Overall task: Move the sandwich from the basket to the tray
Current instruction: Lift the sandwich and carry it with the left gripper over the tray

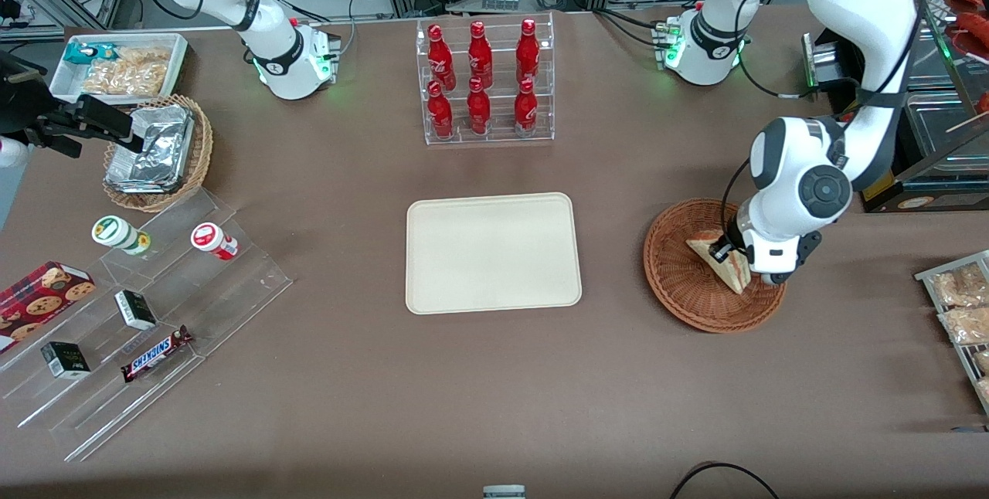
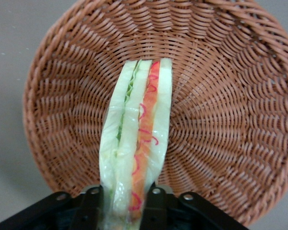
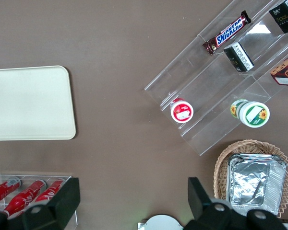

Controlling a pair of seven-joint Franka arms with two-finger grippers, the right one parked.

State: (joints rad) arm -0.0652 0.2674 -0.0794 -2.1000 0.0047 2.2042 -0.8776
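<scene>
The hand [image 1: 730, 250] of the working arm is lowered into the basket [image 1: 680, 290], which sits on the brown tabletop [image 1: 494, 391] toward the working arm's end. In the left wrist view the sandwich [image 2: 137, 139] is seen pinched between the two dark fingers [image 2: 156, 203], one pressed against each bread face, so that the cut edge (pale bread, a green layer and an orange-red layer with pink streaks) is turned toward the camera. The sandwich is wrapped in clear film and is seen over the woven floor of the basket [image 2: 221, 120]; whether its tip touches the wicker cannot be told. In the front view the sandwich [image 1: 715, 258] is shown as a pale wedge inside the basket, partly covered by the wrist.

The tray [image 1: 493, 252] lies flat at the middle of the tabletop, well apart from the basket, and nothing is carried on it. A corner of the tray [image 3: 31, 103] is also shown in the right wrist view.

A clear rack of red bottles [image 1: 484, 82] is placed farther from the front camera than the tray. Toward the parked arm's end, a lighter wicker basket of foil packets [image 1: 154, 153], a clear stepped display [image 1: 147, 313] and a Snickers bar [image 1: 157, 354] are seen.
</scene>
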